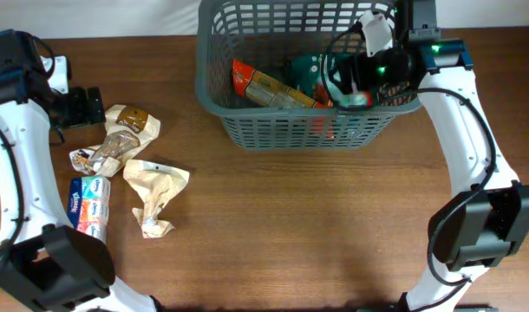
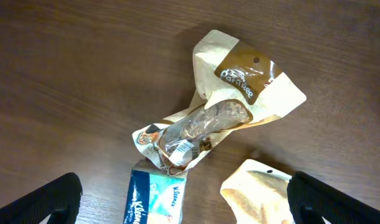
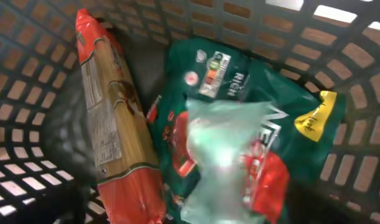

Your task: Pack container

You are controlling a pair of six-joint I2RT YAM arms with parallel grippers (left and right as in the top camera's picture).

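The dark grey lattice basket (image 1: 214, 61) stands at the table's far middle. In it lie an orange-red pasta packet (image 1: 264, 87), also in the right wrist view (image 3: 109, 137), and a green packet (image 3: 240, 81). My right gripper (image 1: 355, 87) is inside the basket with its fingers wide apart (image 3: 196, 211). A blurred pale translucent packet (image 3: 221, 155) sits between them on the green packet. My left gripper (image 1: 82, 106) is open (image 2: 190, 211) above the loose packets on the left: a beige bag with a brown label (image 2: 240, 81), a blue Kleenex pack (image 2: 156, 199) and a crumpled beige bag (image 2: 258, 193).
The loose packets cluster at the table's left: the labelled bag (image 1: 130, 121), the crumpled bag (image 1: 156, 186) and the Kleenex pack (image 1: 89, 204). The right arm's base (image 1: 486, 225) stands at the lower right, the left arm's base (image 1: 56, 269) at the lower left.
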